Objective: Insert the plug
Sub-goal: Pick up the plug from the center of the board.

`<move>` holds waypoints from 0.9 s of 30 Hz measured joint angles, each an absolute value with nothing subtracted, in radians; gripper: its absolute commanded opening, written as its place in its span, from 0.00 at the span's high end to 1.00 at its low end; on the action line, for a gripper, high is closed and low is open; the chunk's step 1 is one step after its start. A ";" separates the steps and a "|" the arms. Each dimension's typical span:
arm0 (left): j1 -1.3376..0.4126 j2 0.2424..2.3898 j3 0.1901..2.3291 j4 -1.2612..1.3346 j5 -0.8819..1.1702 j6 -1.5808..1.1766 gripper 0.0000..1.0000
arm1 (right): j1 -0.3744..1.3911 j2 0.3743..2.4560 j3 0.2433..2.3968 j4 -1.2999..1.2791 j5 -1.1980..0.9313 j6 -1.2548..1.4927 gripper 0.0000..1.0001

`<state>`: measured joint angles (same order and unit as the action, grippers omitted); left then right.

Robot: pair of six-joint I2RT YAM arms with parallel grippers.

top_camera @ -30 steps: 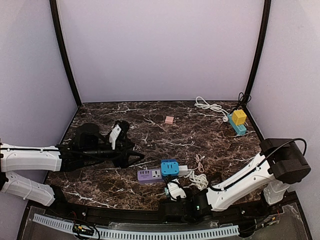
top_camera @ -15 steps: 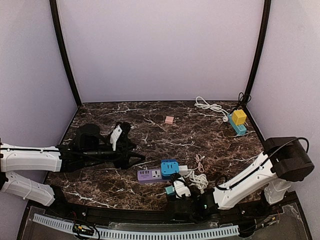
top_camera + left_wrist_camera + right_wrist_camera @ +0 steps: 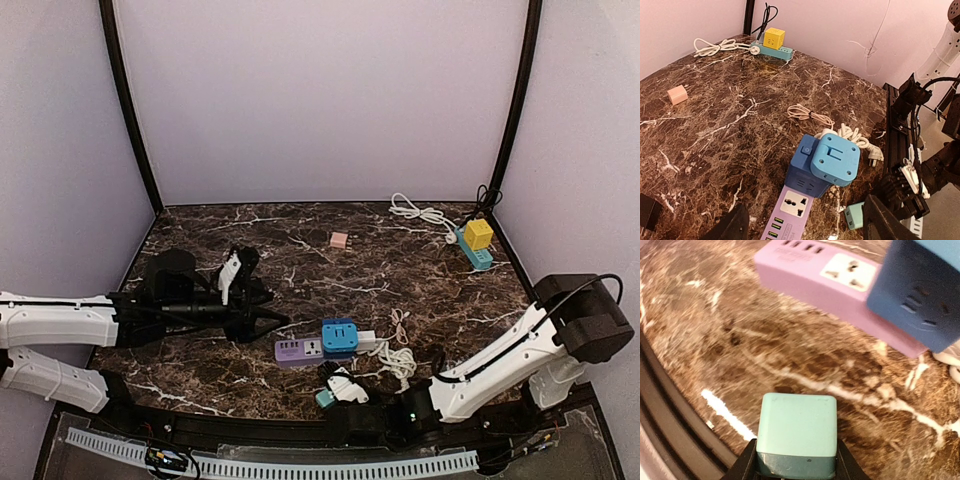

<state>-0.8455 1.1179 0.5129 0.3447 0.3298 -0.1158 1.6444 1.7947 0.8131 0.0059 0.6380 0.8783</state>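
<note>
The plug [image 3: 797, 432] is a small mint-green cube, and my right gripper [image 3: 797, 462] is shut on it, one black finger on each side. In the top view the plug [image 3: 325, 398] and right gripper [image 3: 340, 388] are low over the table's front edge, just in front of the purple power strip [image 3: 298, 350]. The strip [image 3: 825, 275] has a free universal socket beside a blue cube adapter [image 3: 920, 295]. My left gripper [image 3: 807, 227] is open and hovers left of the strip [image 3: 790, 215], looking along it at the adapter [image 3: 827, 162].
A coiled white cable with a plug [image 3: 398, 358] lies right of the strip, with a thin pink cable [image 3: 400, 322] behind it. A pink cube [image 3: 339, 240] sits mid-table. A yellow cube on a teal strip [image 3: 478, 235] and a white cable [image 3: 420, 212] are at the back right.
My right gripper has closed on the mint-green plug and drawn it toward the front edge, a little left. The left gripper has barely moved.
</note>
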 measured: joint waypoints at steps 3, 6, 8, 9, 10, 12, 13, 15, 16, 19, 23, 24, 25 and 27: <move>-0.846 1.098 0.511 0.335 0.353 -0.158 0.30 | 1.687 1.787 0.855 -0.049 0.580 0.801 1.00; -0.846 1.085 0.511 0.332 0.407 -0.213 0.29 | 1.718 1.746 0.879 -0.099 0.539 0.710 1.00; -0.846 1.082 0.513 0.330 0.452 -0.241 0.28 | 1.728 1.688 0.897 -0.128 0.541 0.641 1.00; -0.846 1.082 0.519 0.324 0.481 -0.254 0.27 | 1.728 1.655 0.907 -0.132 0.554 0.600 1.00; -0.846 1.082 0.527 0.318 0.509 -0.268 0.27 | 1.728 1.610 0.918 -0.130 0.577 0.552 1.00; -0.846 1.083 0.555 0.304 0.558 -0.291 0.25 | 1.723 1.542 0.928 -0.110 0.620 0.462 1.00; -0.846 1.083 0.575 0.301 0.583 -0.303 0.24 | 1.718 1.503 0.931 -0.085 0.650 0.398 1.00; -0.846 1.088 0.622 0.299 0.630 -0.338 0.23 | 1.701 1.447 0.931 -0.011 0.699 0.267 1.00; -0.846 1.093 0.645 0.299 0.647 -0.355 0.22 | 1.689 1.431 0.930 0.027 0.715 0.209 1.00; -0.846 1.111 0.718 0.297 0.686 -0.405 0.22 | 1.632 1.397 0.903 0.183 0.738 0.016 1.00; -0.846 1.130 0.775 0.298 0.714 -0.456 0.26 | 1.557 1.376 0.865 0.350 0.733 -0.181 1.00; -0.846 1.135 0.782 0.298 0.717 -0.469 0.29 | 1.546 1.376 0.865 0.378 0.730 -0.217 1.00; -0.846 1.139 0.786 0.298 0.719 -0.477 0.30 | 1.538 1.376 0.865 0.407 0.726 -0.256 1.00; -0.846 1.148 0.793 0.297 0.718 -0.491 0.35 | 1.537 1.376 0.866 0.442 0.714 -0.306 1.00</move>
